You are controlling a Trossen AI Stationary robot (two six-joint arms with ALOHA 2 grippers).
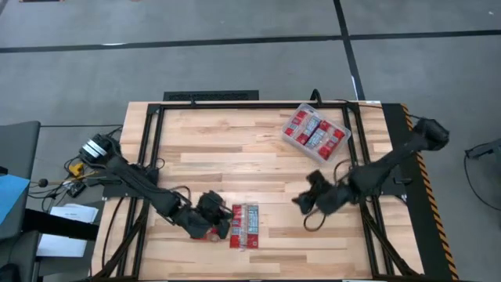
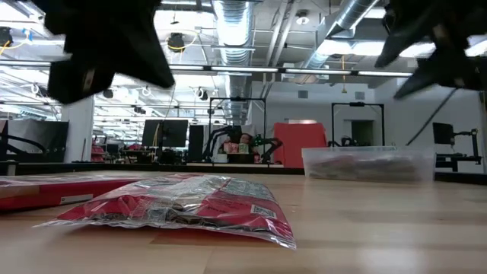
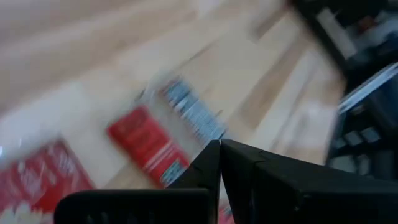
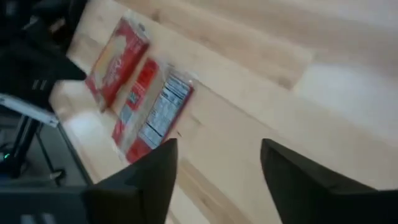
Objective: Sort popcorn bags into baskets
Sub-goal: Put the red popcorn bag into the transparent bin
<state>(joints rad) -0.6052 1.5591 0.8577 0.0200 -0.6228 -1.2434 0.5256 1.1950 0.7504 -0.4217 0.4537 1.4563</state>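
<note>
Step in hand, as judged: picking the next loose bag for the basket. Two flat, glossy red bags (image 1: pixel 244 225) lie at lower centre of the high view; the clear plastic basket (image 1: pixel 291 142), rectangular and shallow, sits upper right, several bags inside. Left gripper (image 1: pixel 221 225) is beside the loose bags, fingers together, holding nothing visible. Right gripper (image 4: pixel 214 168) hovers right of centre, fingers apart, empty. Next move calls for a descent onto one crinkly, slippery bag.
</note>
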